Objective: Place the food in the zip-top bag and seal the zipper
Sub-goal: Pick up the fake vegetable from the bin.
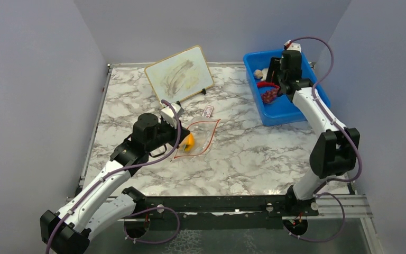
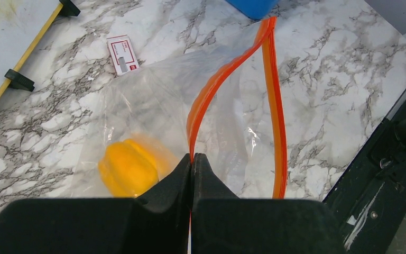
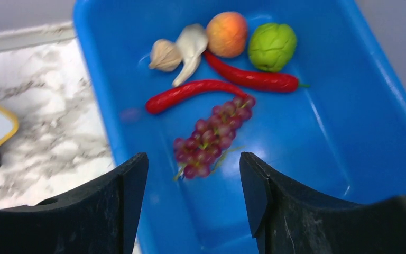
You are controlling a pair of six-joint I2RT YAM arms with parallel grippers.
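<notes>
The clear zip-top bag [image 2: 153, 100] lies on the marble with its mouth gaping. A yellow pepper [image 2: 129, 168] sits inside it. My left gripper [image 2: 192, 157] is shut on one lip of the orange zipper [image 2: 217, 79], and the other lip [image 2: 279, 121] rests on the table. Over the blue bin [image 3: 380, 106] my right gripper [image 3: 194, 164] hangs open, holding nothing. Just ahead of it lies a grape bunch [image 3: 214, 135]. Beyond that are two red chilis [image 3: 190, 92], a white mushroom [image 3: 190, 47], a peach fruit [image 3: 227, 33] and a green fruit [image 3: 272, 46].
A small whiteboard [image 1: 178, 74] stands propped at the back of the table. A red-and-white card [image 1: 207, 111] lies between it and the bag [image 1: 201, 138]. The blue bin [image 1: 283, 114] is at the back right. A black rail [image 1: 217, 202] runs along the near edge.
</notes>
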